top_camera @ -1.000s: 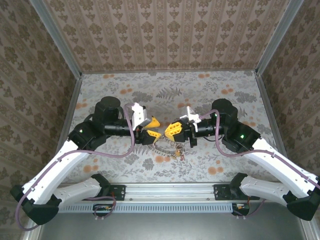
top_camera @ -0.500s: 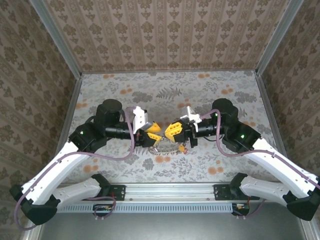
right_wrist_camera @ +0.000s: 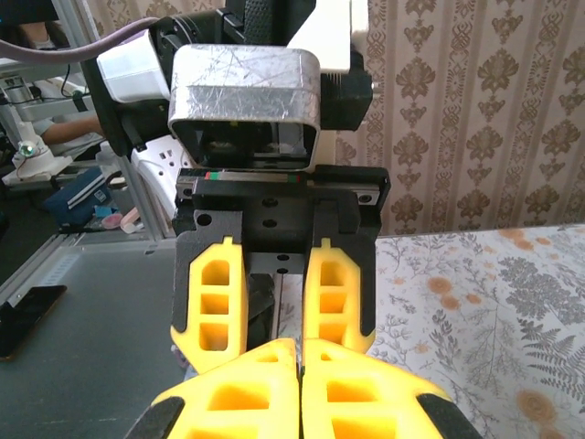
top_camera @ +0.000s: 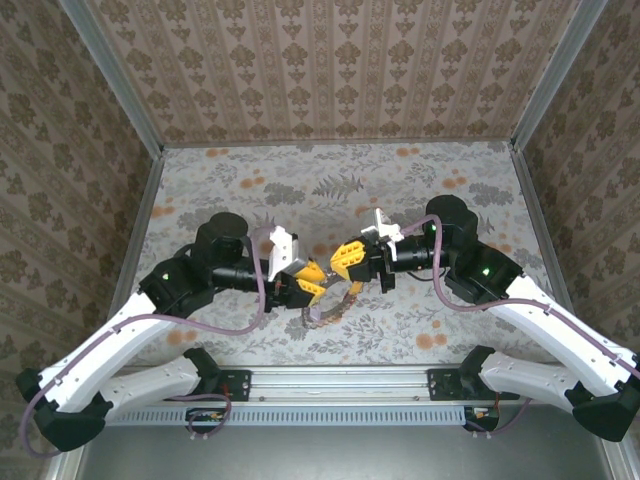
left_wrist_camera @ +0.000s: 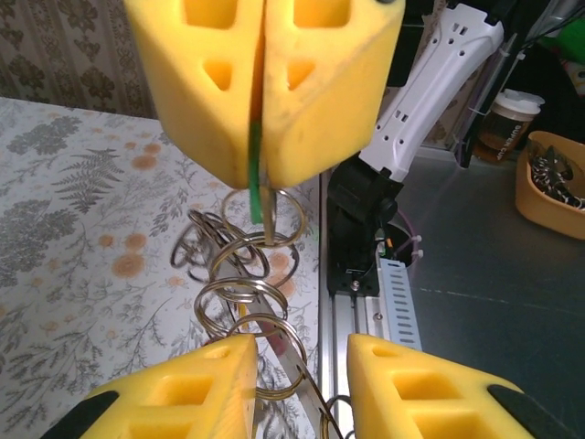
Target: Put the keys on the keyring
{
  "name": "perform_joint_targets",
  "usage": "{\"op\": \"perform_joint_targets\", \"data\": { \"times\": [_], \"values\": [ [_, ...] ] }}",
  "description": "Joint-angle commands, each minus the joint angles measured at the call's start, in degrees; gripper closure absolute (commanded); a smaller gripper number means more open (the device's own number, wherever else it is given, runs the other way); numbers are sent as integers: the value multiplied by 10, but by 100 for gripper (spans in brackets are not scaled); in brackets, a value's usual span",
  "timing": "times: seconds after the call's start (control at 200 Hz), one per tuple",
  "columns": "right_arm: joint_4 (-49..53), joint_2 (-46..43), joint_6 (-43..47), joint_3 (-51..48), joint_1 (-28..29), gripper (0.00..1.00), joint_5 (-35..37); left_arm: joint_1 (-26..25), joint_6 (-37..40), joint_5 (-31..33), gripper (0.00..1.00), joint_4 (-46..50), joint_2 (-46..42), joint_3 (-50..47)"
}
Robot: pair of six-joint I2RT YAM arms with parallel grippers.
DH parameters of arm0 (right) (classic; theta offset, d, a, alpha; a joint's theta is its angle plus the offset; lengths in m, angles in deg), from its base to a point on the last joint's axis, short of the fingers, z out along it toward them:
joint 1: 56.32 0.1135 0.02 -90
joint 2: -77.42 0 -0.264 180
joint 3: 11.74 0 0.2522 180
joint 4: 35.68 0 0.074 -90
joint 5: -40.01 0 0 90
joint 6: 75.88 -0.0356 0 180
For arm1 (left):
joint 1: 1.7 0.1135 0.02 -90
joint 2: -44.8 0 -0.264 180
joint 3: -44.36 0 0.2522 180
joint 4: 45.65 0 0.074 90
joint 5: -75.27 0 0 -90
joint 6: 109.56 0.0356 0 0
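Overhead; two opposed wrist close-ups

Patterned walls [top_camera: 330,60], floral tabletop [top_camera: 330,190], possibly daylit

Over the middle of the fern-and-flower printed tabletop [top_camera: 400,190], the yellow-fingered left gripper [top_camera: 306,271] reaches in from 8 o'clock and the right gripper [top_camera: 347,258] from 3 o'clock, tips nearly meeting. The brownish-grey metal keyring hoop [top_camera: 322,312] sits at 6 o'clock, just below them.

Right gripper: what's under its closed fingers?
A green strip sticks out below the right gripper, with linked metal rings hanging beneath. Its upper part is hidden in the grip.
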Motion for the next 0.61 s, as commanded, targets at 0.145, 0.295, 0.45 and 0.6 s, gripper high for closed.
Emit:
{"op": "perform_joint_targets", "data": {
  "times": [0.145, 0.295, 0.45, 0.6],
  "values": [
    [-35, -6, -5, 20, -4, 100, 6, -31, -38, -3, 68, -22, -8, -11],
    [-35, -7, -6, 19, -5, 100, 1, -37, -38, 22, 67, -5, -30, -9],
    [-33, -7, -6, 20, -4, 100, -6, -27, -12, 83, 67, 19, -55, 9],
    [-29, -3, -8, 23, -5, 100, -25, 0, 13, 118, 67, 19, -57, 27]
  ]
}}
